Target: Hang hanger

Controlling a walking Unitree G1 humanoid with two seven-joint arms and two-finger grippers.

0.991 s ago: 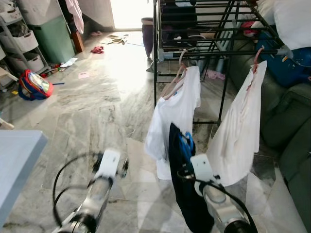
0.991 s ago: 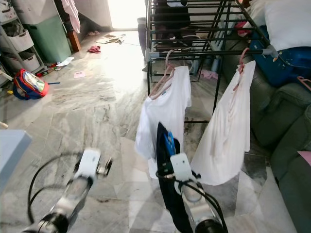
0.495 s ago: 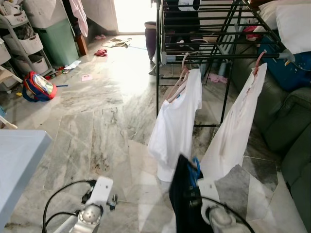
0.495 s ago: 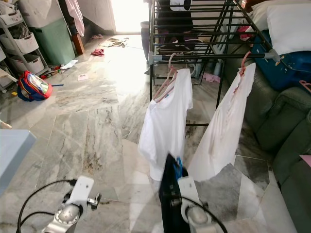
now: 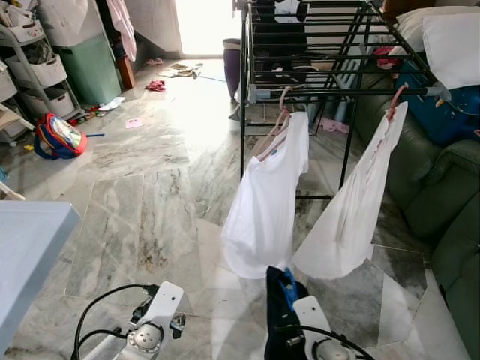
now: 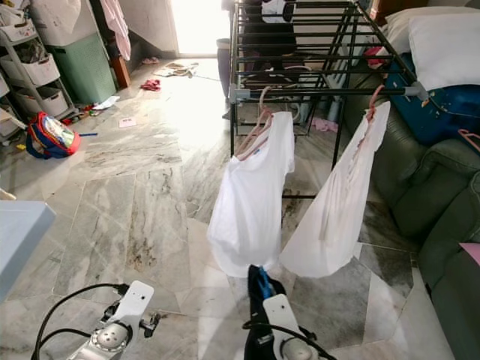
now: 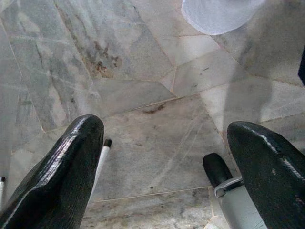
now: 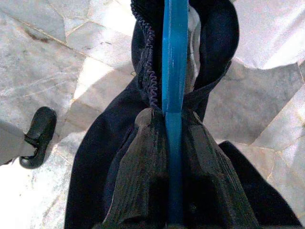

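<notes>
My right gripper (image 8: 172,157) is pinched tight on the blue hanger (image 8: 174,62), its two black fingers (image 8: 138,181) pressed against either side of the flat plastic, and the dark garment (image 8: 105,157) draped on that hanger sags down around them. From my head the load sits low at my right side, the dark cloth (image 5: 279,315) bunched just above the wrist. My left gripper (image 7: 162,157) hangs beside it with its fingers spread wide over bare marble floor (image 5: 142,202), holding nothing.

Ahead stands the black drying rack (image 5: 315,45). Its near rail (image 5: 337,93) already carries a white shirt on a pink hanger (image 5: 271,187) and, toward the sofa (image 5: 442,195), a second white garment (image 5: 352,210). Between those two there is open rail, and I judge that to be the place for mine.

To do this well I should keep the pinch firm, since the cloth's weight could twist the hanger in my fingers. I cannot make out the hook from here, so I would lift the hanger well above the rail first, check which way the hook opens, then bring it over the bar and lower it until the rail takes the weight. Only then should I let go, keeping clear of the hanging shirts so I do not knock them off
</notes>
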